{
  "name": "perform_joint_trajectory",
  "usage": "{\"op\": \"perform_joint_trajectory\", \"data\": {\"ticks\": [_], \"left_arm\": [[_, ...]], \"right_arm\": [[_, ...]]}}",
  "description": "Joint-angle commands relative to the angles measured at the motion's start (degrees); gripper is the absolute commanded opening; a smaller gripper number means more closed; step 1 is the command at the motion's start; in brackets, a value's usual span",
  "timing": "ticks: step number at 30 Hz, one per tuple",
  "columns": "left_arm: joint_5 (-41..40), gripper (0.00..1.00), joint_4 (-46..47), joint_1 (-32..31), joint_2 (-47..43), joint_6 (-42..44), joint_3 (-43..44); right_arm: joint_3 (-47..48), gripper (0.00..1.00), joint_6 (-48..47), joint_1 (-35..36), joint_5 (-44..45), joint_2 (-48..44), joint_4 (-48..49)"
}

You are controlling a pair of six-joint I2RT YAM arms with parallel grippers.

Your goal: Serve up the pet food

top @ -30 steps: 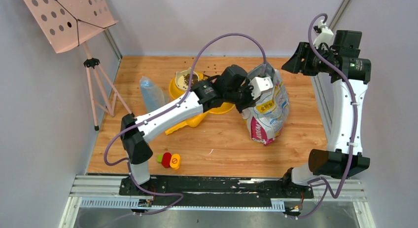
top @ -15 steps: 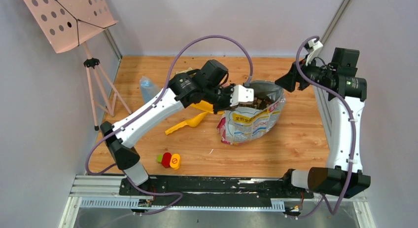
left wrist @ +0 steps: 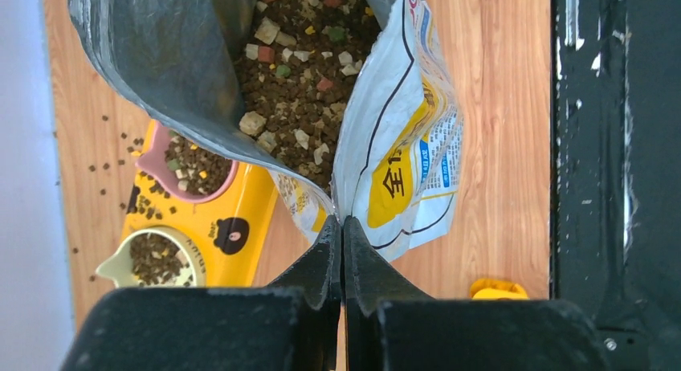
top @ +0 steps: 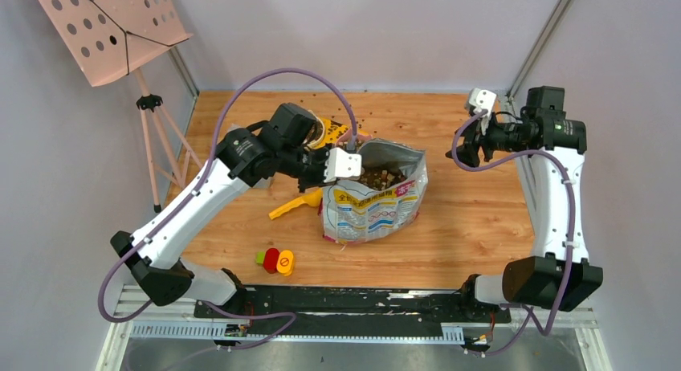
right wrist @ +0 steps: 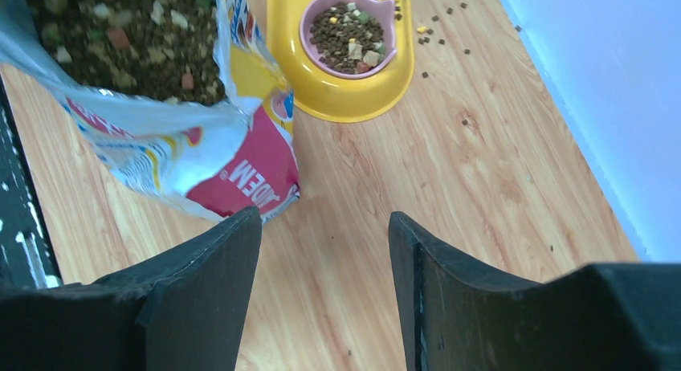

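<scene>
Top external: outstretched left claw clenches bag rim; right claw hovers released, apart.

- Left gripper: jaws pressed together, pinching the rim of the foil bag at the fold of its mouth
- Foil bag: mouth spread open toward the camera, silver lining on the left, printed white and yellow face on the right
- Pet food: dark brown kibble fills the bag, mixed with pale, red and green pieces
- Yellow feeder: on the table beside the bag, partly hidden by it
- Pink bowl and cream bowl: both seated in the feeder, both holding kibble
- Loose pellets: scattered on the wood near the feeder
- Black rail: runs along the right edge
</scene>
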Motion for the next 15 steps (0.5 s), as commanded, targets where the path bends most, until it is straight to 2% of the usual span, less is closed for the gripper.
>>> {"op": "perform_joint_trajectory", "data": {"ticks": [1, 8, 15], "left_arm": [[1.19, 0.0, 7.72, 0.03, -7.47, 8.04, 1.12], [0.15, 0.0, 8.02, 0.72, -7.74, 8.88, -0.6], [-0.76, 0.0, 9.07, 1.16, -8.29, 9.7, -1.72]], "right_arm": [[2.07, 0.6, -18.26, 2.95, -2.81, 2.47, -5.85], [0.1, 0.59, -22.67, 13.27, -0.7, 3.51, -4.63], [0.6, 0.54, -20.51, 17.31, -1.29, 5.45, -2.64]]}}
